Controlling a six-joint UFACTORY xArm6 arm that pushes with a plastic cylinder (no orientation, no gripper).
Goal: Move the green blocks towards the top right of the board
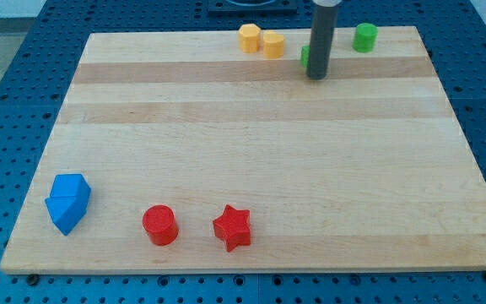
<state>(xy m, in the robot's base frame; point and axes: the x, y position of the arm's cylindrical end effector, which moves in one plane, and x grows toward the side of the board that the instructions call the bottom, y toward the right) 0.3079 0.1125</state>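
Observation:
A green cylinder [364, 37] stands near the board's top right. A second green block [305, 57] shows only as a sliver at the left side of my rod; its shape is hidden. My tip [316, 76] rests on the board right against that block, at its right and slightly below, to the left of the green cylinder.
Two yellow blocks, a hexagon [250, 38] and a smaller one [273, 44], sit at the top edge left of my tip. Two blue blocks [67, 202], a red cylinder [160, 225] and a red star [232, 227] lie along the bottom left. The wooden board [251, 152] lies on a blue pegboard.

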